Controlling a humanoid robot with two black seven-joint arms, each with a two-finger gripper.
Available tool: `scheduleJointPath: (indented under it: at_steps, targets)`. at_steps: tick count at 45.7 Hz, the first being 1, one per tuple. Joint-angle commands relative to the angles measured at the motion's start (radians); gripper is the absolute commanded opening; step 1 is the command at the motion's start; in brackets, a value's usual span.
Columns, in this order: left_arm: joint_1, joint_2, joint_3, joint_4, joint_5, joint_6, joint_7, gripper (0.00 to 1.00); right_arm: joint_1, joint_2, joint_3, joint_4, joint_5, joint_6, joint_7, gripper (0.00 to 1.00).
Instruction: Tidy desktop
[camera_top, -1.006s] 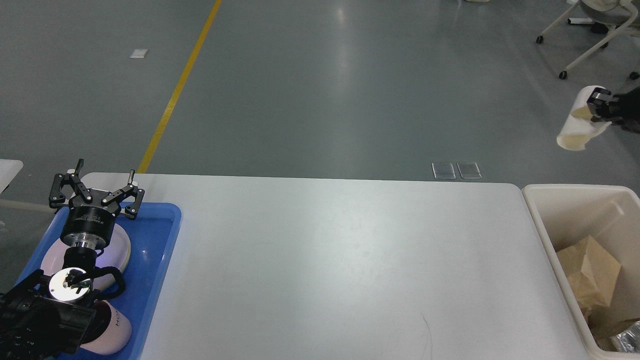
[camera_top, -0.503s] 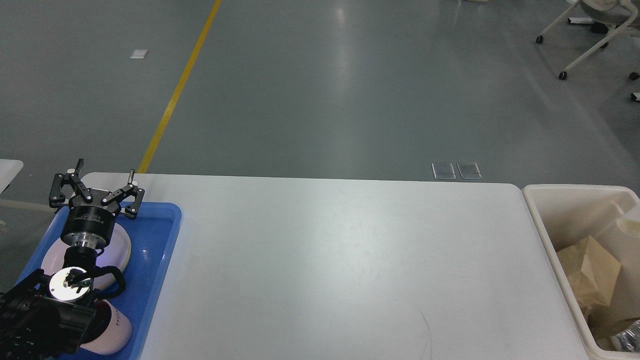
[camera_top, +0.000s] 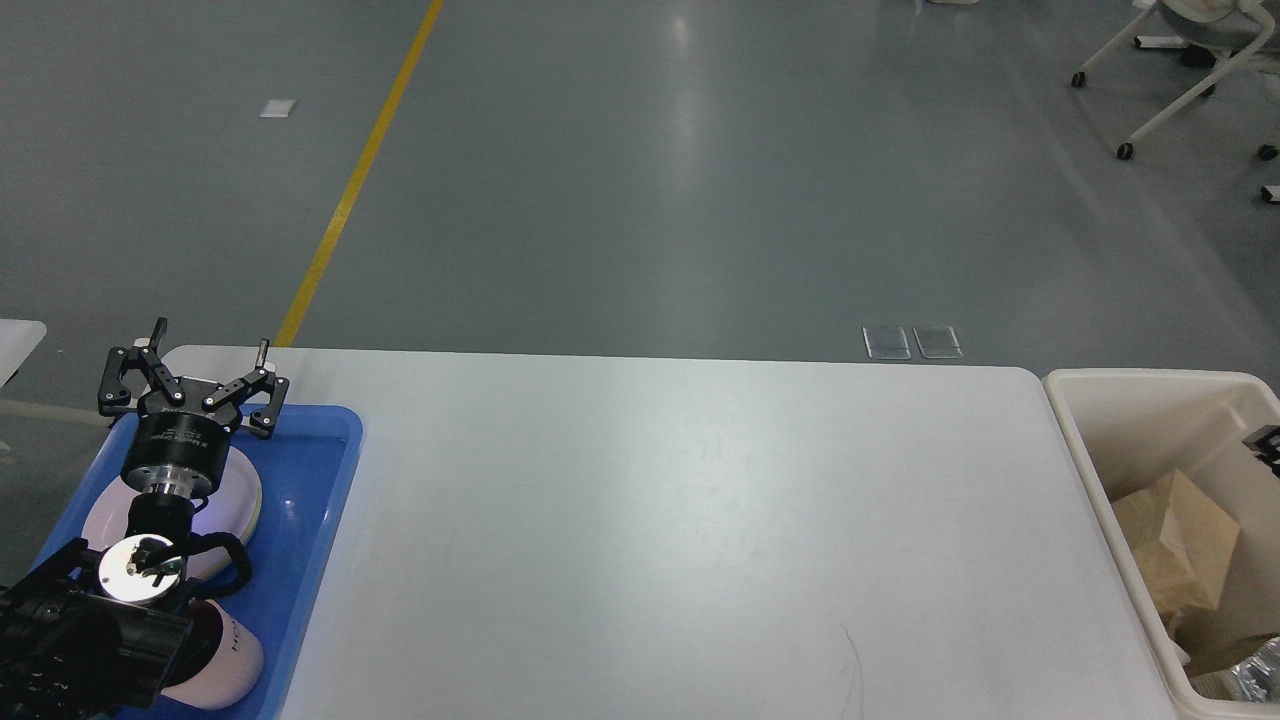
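From my seat at the controls, the table (camera_top: 680, 540) fills the lower half of the head view: a wide white top with rounded corners, smooth and faintly glossy, with a soft patch of reflected light across its middle and a thin dark scratch near the front edge, right of centre. At the table's left edge a blue tray (camera_top: 320, 500) sits on the surface, its far end close to the far left corner. In the tray lie a pale rounded dish (camera_top: 235, 510), partly behind my arm, and a white cup (camera_top: 225, 655) on its side near the front. My left pincer (camera_top: 205, 375) hangs over the tray's far end with its two fingers spread wide apart, holding nothing. Just off the table's right edge stands a cream bin (camera_top: 1085, 470), with crumpled brown paper (camera_top: 1185, 545) inside it and something silvery at the bottom corner of the view. A small dark piece of my right pincer (camera_top: 1264, 443) pokes in at the right border above the bin; I cannot tell whether its fingers are apart or together. Beyond the far edge the room is grey polished floor, a yellow line (camera_top: 355, 180) running away at the left, two small clear floor plates (camera_top: 912, 341) near the far right corner, and white wheeled chair legs (camera_top: 1165, 95) top right.
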Motion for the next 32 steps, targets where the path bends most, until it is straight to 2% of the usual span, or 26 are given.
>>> scheduleJointPath:
  at_steps: [1,8,15,21,26,32]
  targets:
    - [0.000,0.000,0.000,0.000,0.000,0.000,0.000,0.96,0.016,0.021,0.176,-0.003,0.001,-0.006,0.001,1.00]
    - [0.000,0.000,0.000,0.000,0.000,0.000,0.000,0.96,0.037,0.024,0.665,0.002,-0.001,0.000,0.007,1.00]
    - [0.000,0.000,0.000,0.000,0.000,0.000,0.000,0.96,0.109,0.142,0.920,0.020,-0.001,0.002,0.047,1.00]
    - [0.000,0.000,0.002,0.000,0.000,0.000,0.000,0.96,0.114,0.216,1.134,0.026,-0.001,0.002,0.138,1.00]
    - [0.000,0.000,0.000,0.000,0.000,0.000,0.000,0.96,0.112,0.291,1.275,0.078,-0.001,0.005,0.239,1.00]
    - [0.000,0.000,0.000,0.000,0.000,0.000,0.000,0.96,0.088,0.312,1.310,0.141,-0.001,0.008,0.377,1.00]
